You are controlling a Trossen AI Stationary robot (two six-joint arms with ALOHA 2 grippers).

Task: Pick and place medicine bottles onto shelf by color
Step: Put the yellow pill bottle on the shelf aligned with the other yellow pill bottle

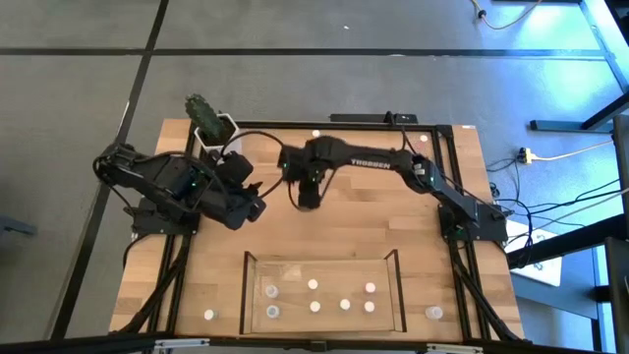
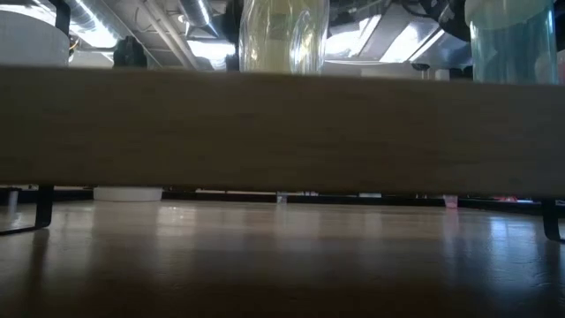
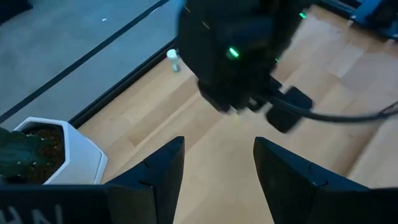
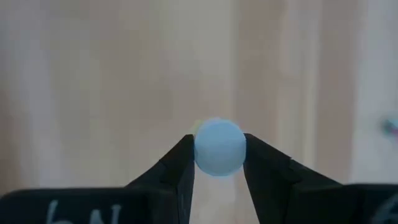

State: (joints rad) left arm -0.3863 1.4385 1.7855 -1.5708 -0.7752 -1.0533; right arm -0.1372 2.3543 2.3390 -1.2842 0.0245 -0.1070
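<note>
A smooth round pale-capped bottle [image 4: 219,147] sits clamped in the right pincer [image 4: 217,163] (arm stretched toward nine o'clock over the wood-grain worktop [image 1: 334,231]); the left pincer [image 3: 217,163] gapes empty.

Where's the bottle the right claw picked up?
The bottle sits clamped between the right claw fingers, mid-table in the high view, just right of the left claw and beyond the shelf.

High view: overhead, facing straight down, far enough to take in my whole table [image 1: 324,236] and both my arms. Low view: at tabletop height, facing level across, very near a wooden band filling its middle. Left wrist view: looks past my left gripper [image 3: 217,165] toward my right arm [image 3: 236,50], which the high view shares. Right wrist view: close above tabletop.
</note>
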